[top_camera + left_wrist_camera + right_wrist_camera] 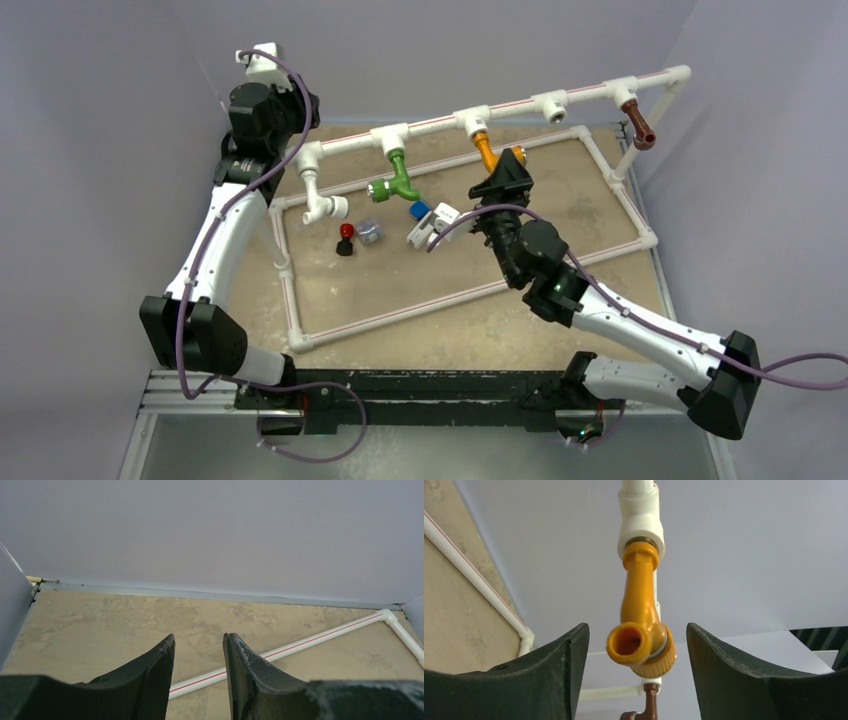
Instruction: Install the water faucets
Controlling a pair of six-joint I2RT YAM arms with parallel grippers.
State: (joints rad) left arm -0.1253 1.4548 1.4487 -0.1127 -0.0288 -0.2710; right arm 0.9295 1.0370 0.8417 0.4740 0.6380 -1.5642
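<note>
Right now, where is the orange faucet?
In the top view, right of centre: the orange faucet hangs from a tee on the raised white pipe, right of the green faucet, between the right arm's open fingers.

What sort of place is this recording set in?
Probably a lab test cell: plain grey walls, a white pipe frame on a table holding coloured faucets, two arms bolted at its edge.
</note>
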